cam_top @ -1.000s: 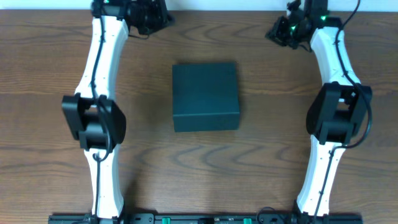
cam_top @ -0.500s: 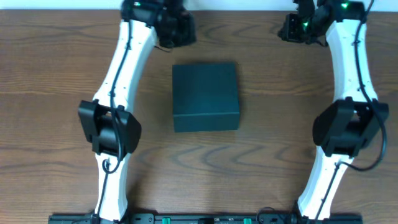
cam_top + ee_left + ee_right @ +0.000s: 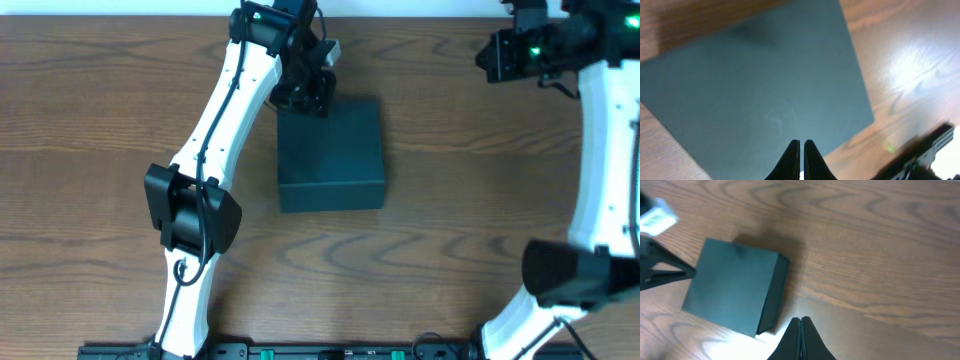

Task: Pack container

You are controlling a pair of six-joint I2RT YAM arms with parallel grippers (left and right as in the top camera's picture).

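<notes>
Left gripper (image 3: 801, 143), closed and empty, hovers over far-left corner of closed dark teal square rigid container (image 3: 335, 150); next, open it.

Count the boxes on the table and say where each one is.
1. The dark teal container sits near the middle of the table, lid shut, with the left end effector above its far left corner. No other box shows in any view.

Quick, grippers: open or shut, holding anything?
Left gripper: shut, empty, over the box.
Right gripper: shut, empty, off to the side of the box.
</notes>
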